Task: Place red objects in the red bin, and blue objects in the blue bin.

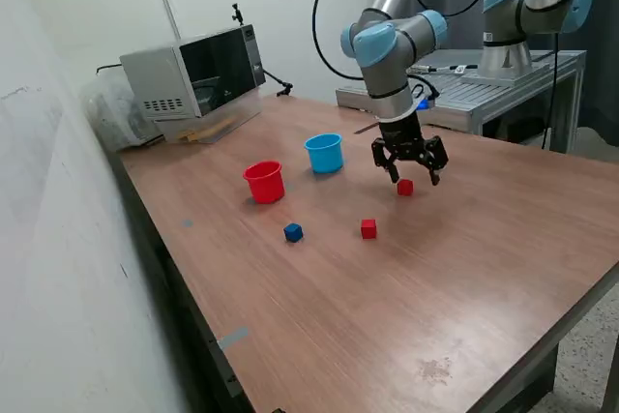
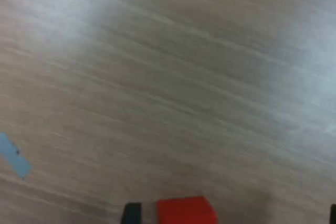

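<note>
A: The claw [image 1: 413, 179]?
B: Fingers spread wide, gripping nothing, straddling a small red cube [image 1: 405, 187] on the wood-grain table [image 1: 464, 268].
A: And around it?
B: Another red cube [image 1: 368, 228], one blue cube [image 1: 293, 232], round tapered red cup [image 1: 264, 182] and light blue cup [image 1: 325, 153].

Wrist view blurred; red cube [image 2: 187, 211] cut off by edge.

You have the red cup [image 1: 264, 182] and blue cup [image 1: 325, 153] upright, near each other. One red cube [image 1: 405, 187] lies between the open claw's [image 1: 413, 177] fingers; another red cube [image 1: 368, 228] and a blue cube [image 1: 293, 232] sit apart on the counter [image 1: 406, 287].
</note>
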### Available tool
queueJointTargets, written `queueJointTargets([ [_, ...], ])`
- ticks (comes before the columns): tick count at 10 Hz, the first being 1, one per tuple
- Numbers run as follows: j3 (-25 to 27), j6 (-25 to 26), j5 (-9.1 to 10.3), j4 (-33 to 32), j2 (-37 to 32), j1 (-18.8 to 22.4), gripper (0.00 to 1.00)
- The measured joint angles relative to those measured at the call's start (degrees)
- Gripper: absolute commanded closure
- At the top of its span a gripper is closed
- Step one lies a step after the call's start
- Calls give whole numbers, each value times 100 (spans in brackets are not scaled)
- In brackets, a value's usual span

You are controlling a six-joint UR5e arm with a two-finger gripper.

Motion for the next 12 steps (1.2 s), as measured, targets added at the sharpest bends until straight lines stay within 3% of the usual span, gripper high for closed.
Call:
queueJointTargets([
  [4, -100, -60, -43, -27, 86, -37, 0],
  [5, -100, -65, -71, -27, 88, -48, 100],
  [9, -108, -67, -447, -89, 87, -161, 100],
  [12, -109, -57, -524, -55, -42, -260, 100],
])
